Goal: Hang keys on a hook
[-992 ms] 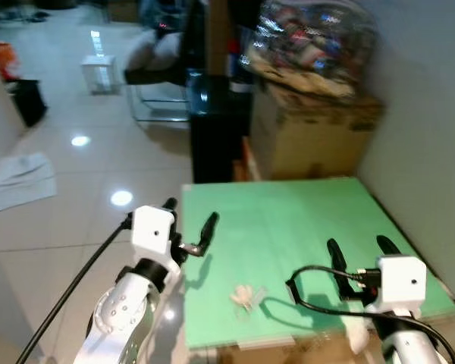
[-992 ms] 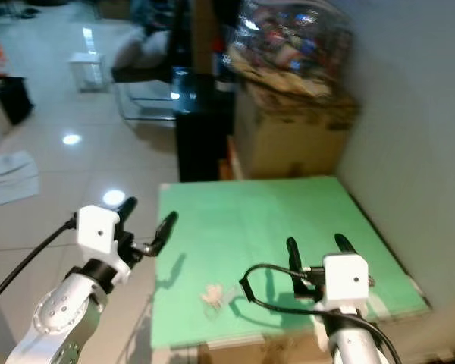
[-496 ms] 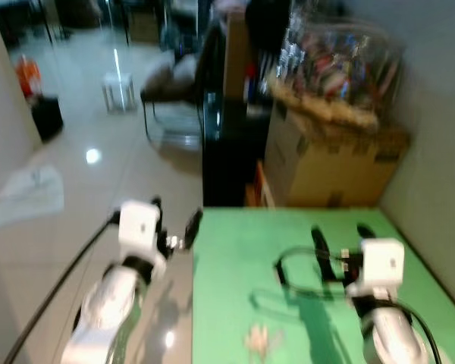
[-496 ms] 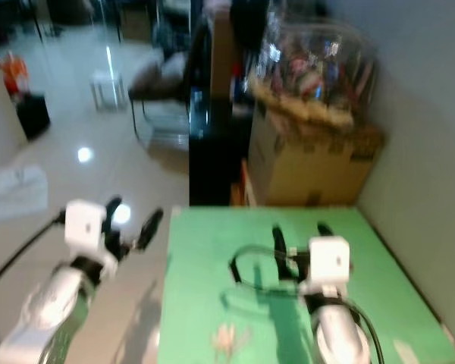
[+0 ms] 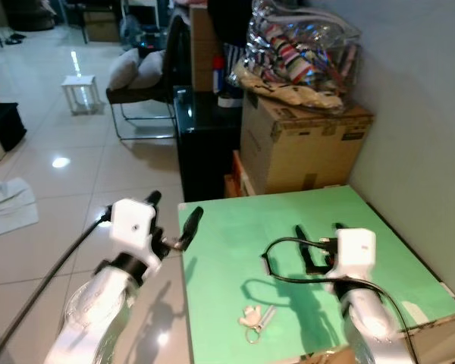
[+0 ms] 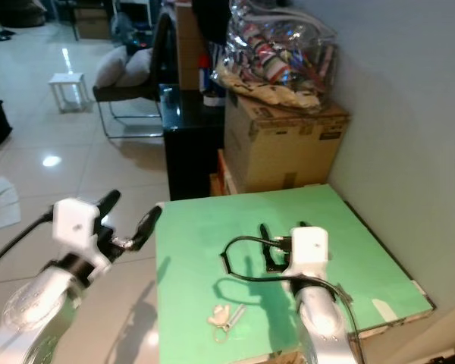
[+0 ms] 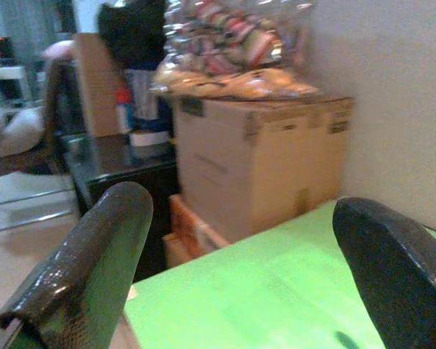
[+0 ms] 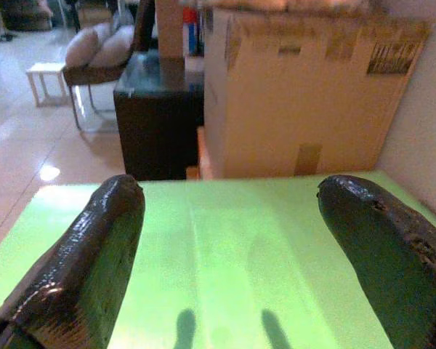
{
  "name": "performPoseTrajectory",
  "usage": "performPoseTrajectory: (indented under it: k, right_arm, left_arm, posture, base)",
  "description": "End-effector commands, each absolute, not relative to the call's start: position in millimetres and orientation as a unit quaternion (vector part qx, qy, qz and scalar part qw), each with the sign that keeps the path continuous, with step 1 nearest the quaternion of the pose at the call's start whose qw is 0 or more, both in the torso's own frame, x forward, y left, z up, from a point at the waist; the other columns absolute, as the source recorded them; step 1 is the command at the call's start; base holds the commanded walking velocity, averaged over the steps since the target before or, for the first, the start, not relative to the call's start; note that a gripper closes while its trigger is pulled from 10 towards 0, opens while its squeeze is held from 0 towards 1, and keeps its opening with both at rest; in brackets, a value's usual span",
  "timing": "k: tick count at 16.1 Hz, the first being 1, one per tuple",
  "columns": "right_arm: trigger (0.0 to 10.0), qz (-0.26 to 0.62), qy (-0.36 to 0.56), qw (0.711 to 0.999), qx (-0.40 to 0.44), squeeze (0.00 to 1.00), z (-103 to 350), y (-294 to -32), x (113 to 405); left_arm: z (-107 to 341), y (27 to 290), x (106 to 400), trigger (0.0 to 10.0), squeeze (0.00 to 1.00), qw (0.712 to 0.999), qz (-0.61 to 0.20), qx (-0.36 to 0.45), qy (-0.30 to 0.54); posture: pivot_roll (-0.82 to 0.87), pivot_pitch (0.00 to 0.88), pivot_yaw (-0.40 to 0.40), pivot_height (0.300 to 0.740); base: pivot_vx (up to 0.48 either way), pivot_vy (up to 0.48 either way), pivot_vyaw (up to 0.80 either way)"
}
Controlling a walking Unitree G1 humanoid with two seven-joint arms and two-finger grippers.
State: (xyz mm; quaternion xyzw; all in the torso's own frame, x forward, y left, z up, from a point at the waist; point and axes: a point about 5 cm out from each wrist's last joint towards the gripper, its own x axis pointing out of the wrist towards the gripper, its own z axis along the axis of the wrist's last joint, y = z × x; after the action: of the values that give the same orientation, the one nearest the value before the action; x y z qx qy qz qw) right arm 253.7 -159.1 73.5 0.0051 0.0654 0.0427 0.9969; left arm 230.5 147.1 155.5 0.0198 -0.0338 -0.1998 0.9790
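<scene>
Two grippers up, both empty, fingers spread wide. Left gripper [image 5: 171, 214] hovers at the left edge of the green surface [image 5: 227, 303], one finger over the floor [image 5: 76, 189]. Right gripper [image 5: 318, 235] sits over the middle of the surface, fingers pointing far; a black cable [image 5: 277, 262] loops off its left side.

Keys [image 5: 255, 318] lie flat on the surface near the near edge, well apart from both grippers, nearer the right arm. Pale fob plus a metal ring; too small to count the keys.

Containers: cardboard box [image 5: 303, 148] stands just past the far edge of the surface, against the wall [image 5: 417, 114]. Flaps are shut; contents hidden. On top of it sits a clear plastic bag [image 5: 303, 38] stuffed with colourful striped items; can't tell what they are. A tan cloth-like layer lies between bag and box.

Dark cabinet [image 5: 205, 144] stands left of the box, a small bowl on its top. Orange items are wedged between cabinet and box, mostly hidden. Chair [image 5: 144, 83] with a cushion is farther left, and a white stool [image 5: 80, 91] beyond it. White cloth [image 5: 7, 205] on the floor, cut off at the left frame edge.

Wrist views: each shows its own two fingers apart, with the surface and box beyond.
</scene>
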Motion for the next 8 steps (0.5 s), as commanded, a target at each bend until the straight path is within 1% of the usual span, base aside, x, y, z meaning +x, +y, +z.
performPoseTrajectory:
  k: [1, 2, 4, 6, 7, 8]
  right_arm:
    - [10.0, 0.046, 0.073, 0.996, 0.017, 0.0, 67, -157, 259]
    - [10.0, 0.049, 0.076, 0.996, 0.018, 0.0, 65, -156, 262]
    - [10.0, 0.074, 0.081, 0.994, 0.024, 0.0, 59, -146, 275]
    - [10.0, 0.079, 0.081, 0.993, 0.031, 0.0, 58, -141, 285]
    - [10.0, 0.08, 0.081, 0.993, 0.033, 0.0, 57, -139, 287]
    - [10.0, 0.085, 0.086, 0.992, 0.042, 0.0, 54, -133, 292]
  left_arm:
    - [163, 145, 222, 10.0, 0.0, 0.973, -0.224, 0.023, -0.047]
    - [164, 145, 219, 10.0, 0.0, 0.973, -0.227, 0.024, -0.047]
    - [169, 148, 210, 10.0, 0.0, 0.971, -0.232, 0.022, -0.047]
    - [172, 154, 202, 10.0, 0.0, 0.971, -0.235, 0.022, -0.043]
    - [172, 156, 200, 10.0, 0.0, 0.971, -0.236, 0.022, -0.041]
    - [167, 160, 194, 10.0, 0.0, 0.971, -0.237, 0.016, -0.022]
  posture:
    - [-0.01, 0.001, -0.011, 0.74]
    - [-0.01, 0.004, -0.011, 0.74]
    - [0.04, 0.027, -0.012, 0.74]
    - [0.06, 0.054, -0.01, 0.74]
    - [0.06, 0.054, -0.01, 0.74]
    - [0.07, 0.07, -0.015, 0.74]
  base:
    - [0.0, 0.0, 0.0]
    - [0.0, 0.0, 0.0]
    - [0.0, 0.0, 0.0]
    - [0.0, 0.0, 0.0]
    - [0.0, 0.0, 0.0]
    - [0.0, 0.0, 0.0]
